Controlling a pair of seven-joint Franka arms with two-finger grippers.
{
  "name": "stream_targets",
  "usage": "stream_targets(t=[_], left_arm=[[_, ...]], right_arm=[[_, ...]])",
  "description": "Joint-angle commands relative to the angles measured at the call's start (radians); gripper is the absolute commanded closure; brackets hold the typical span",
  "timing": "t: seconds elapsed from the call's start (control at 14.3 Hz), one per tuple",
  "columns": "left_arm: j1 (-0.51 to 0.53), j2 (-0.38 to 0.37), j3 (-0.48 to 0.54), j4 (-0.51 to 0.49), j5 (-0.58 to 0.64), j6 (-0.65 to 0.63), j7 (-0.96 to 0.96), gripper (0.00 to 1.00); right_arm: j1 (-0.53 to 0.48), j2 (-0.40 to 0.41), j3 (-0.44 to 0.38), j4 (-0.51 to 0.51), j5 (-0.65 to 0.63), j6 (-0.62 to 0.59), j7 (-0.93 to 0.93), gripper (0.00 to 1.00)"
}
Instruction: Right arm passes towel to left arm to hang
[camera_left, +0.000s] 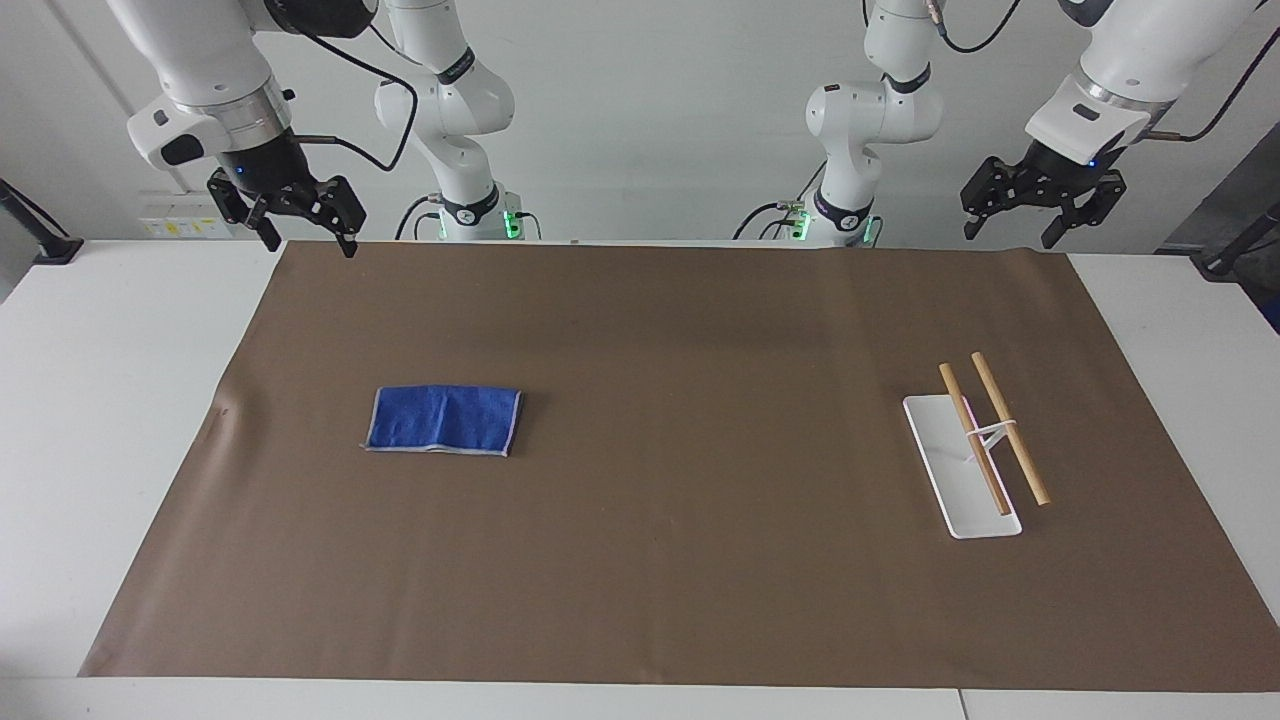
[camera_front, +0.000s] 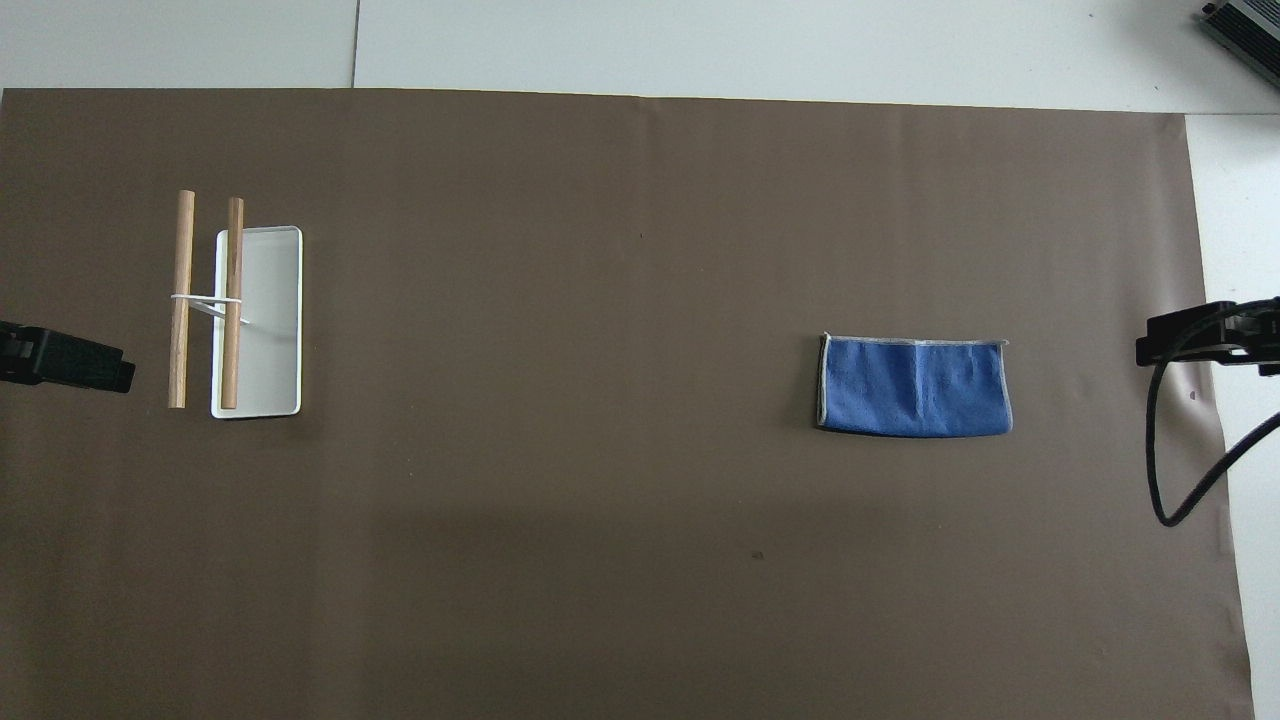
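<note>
Facing view: towel (camera_left: 443, 421) lies flat and folded, left of centre in the frame, on the brown mat (camera_left: 680, 620) covering the counter (camera_left: 100, 400). In the overhead view it sits right of centre. Nothing touches it. It looks soft, light and limp, so it will droop when lifted. Best hold, I judge, is a pinch on a stitched grey edge or a corner, lifting high so the hanging part clears the mat. The fold may open as it rises.

My right claw (camera_left: 300, 222) hangs at upper left of the frame over the mat's top edge, fingers spread, holding nothing. My left claw (camera_left: 1045, 205) waits at upper right, also spread and empty.

Rack (camera_left: 975, 450) stands at right of the frame: white base tray with two wooden rails, well apart from the towel. Wide bare mat lies between them for the handover. The mat's left edge is near the towel, with a small crease there. One rail overhangs the base, so watch for snagging.
</note>
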Motion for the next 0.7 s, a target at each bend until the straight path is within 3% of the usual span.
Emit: stream_targets(t=[0.0, 0.63], left_arm=[[-0.014, -0.032, 0.004, -0.034, 0.021, 0.001, -0.017, 0.0], [-0.015, -0.032, -0.019, -0.031, 0.019, -0.005, -0.022, 0.0]], right_arm=[[-0.011, -0.012, 0.005, -0.013, -0.008, -0.002, -0.01, 0.0], [-0.01, -0.017, 0.005, -0.022, -0.009, 0.001, -0.005, 0.0]])
